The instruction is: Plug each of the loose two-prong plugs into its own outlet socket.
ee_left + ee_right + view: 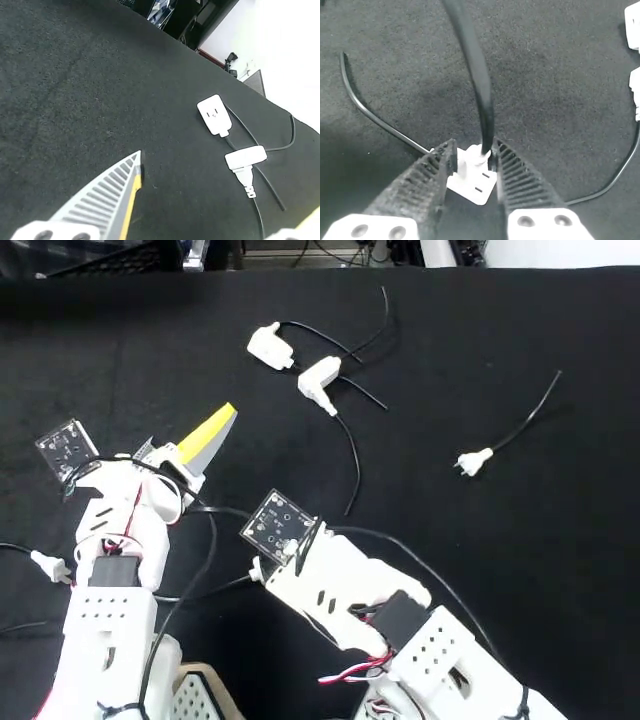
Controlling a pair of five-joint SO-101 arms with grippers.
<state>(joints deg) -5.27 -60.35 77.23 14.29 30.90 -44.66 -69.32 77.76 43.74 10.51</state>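
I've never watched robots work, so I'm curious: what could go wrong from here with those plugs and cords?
The right claw pinches a white piece at its cord end; the cord running off from it might tug it askew when the arm moves. The far socket and the near socket lie close together with their cords crossing, so nudging one may drag the other.

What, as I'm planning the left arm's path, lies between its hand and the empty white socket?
Nothing: in the high view, bare black cloth runs from the left hand to the empty socket; the left wrist view agrees.
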